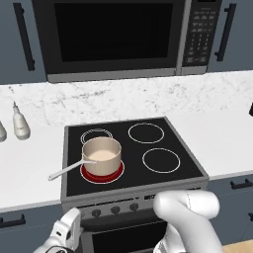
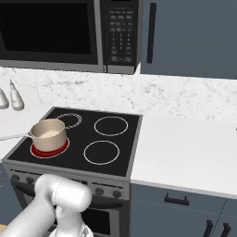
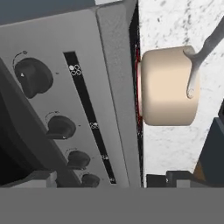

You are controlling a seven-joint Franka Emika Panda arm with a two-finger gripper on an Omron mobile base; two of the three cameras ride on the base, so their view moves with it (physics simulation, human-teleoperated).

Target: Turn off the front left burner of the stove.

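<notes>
Left base view: front left burner (image 1: 89, 174) glows red at 9 o'clock on the stove (image 1: 190, 168), under one saucepan (image 1: 102, 154), among four rings; right base view: same; hand view: four stiff knobs, nearest knob (image 3: 30, 77) graspable by its rim, jaws' state untellable.

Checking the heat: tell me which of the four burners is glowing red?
The front left burner, under the tan saucepan; the other three are plain white rings.

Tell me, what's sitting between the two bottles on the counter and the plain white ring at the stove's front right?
The tan saucepan, standing on the glowing red front left burner of the stove. The left base view shows this; its handle points to the front left.
</notes>
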